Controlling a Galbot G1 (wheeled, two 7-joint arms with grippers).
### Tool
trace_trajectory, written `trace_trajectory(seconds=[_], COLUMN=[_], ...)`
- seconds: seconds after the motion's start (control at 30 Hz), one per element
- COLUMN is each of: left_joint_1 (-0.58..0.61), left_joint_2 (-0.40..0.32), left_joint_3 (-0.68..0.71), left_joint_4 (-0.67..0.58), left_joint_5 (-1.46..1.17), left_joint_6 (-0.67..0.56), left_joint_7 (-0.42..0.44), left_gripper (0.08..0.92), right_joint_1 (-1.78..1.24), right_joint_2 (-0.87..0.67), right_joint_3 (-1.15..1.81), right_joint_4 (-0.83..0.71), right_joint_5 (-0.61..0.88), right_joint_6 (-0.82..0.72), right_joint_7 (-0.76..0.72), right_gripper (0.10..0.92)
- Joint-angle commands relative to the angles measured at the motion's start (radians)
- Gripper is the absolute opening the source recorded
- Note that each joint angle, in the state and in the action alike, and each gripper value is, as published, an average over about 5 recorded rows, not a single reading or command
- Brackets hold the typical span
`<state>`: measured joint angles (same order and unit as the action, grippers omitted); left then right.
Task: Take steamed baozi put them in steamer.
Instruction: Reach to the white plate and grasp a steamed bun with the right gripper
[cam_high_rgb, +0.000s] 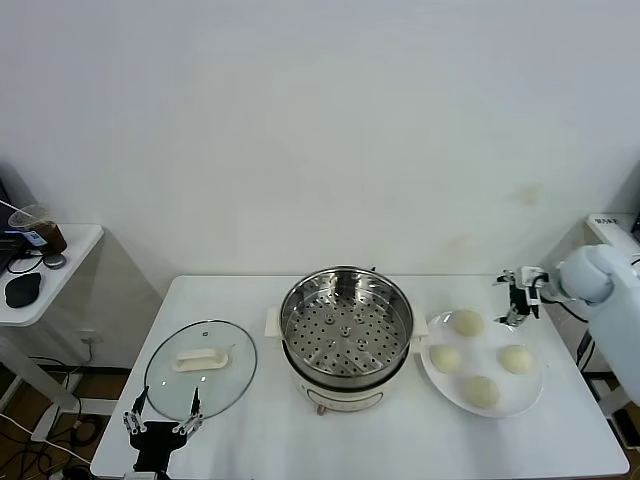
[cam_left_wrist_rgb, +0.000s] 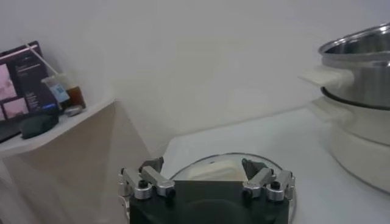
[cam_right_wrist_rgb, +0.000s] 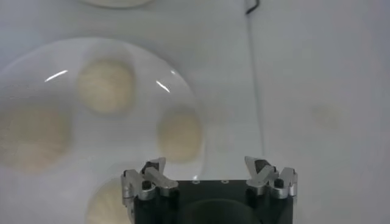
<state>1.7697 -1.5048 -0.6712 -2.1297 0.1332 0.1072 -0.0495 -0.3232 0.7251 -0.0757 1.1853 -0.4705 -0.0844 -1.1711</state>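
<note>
Four steamed baozi (cam_high_rgb: 479, 389) sit on the white plate (cam_high_rgb: 436, 380), just right of the empty steamer (cam_high_rgb: 346, 335). Right gripper (cam_high_rgb: 520, 300) hovers beyond the plate's far edge, jaws wide, empty. Left gripper (cam_high_rgb: 160, 428) parked near the glass lid (cam_high_rgb: 200, 368), jaws wide.

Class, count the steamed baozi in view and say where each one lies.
4, all on the white plate right of the steamer: far baozi, left baozi, right baozi, near baozi. The steamer holds none; none seem hidden.
</note>
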Motion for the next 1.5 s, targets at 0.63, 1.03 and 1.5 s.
trace_trajectory(seconds=[0.63,1.03,1.5], left_joint_1=[0.024,0.025,0.017], left_joint_2=[-0.006,-0.005,-0.003], left_joint_3=[-0.003,-0.003,-0.002], left_joint_4=[-0.024,-0.021,-0.003], left_joint_5=[-0.004,-0.003,-0.002], left_joint_6=[-0.008,-0.008,-0.008], left_joint_7=[0.002,0.002,0.002], left_gripper=[0.823,0.823,0.823], right_joint_1=[0.15,0.13,0.109], right_joint_2=[0.226,0.236,0.237], right_joint_3=[-0.147,-0.126,-0.108], right_joint_4=[-0.363,-0.361,-0.365], right_joint_5=[-0.171,-0.188,-0.214], right_joint_6=[0.127,0.125,0.119], right_joint_7=[0.038,0.02,0.047], right_gripper=[0.823,0.823,0.823])
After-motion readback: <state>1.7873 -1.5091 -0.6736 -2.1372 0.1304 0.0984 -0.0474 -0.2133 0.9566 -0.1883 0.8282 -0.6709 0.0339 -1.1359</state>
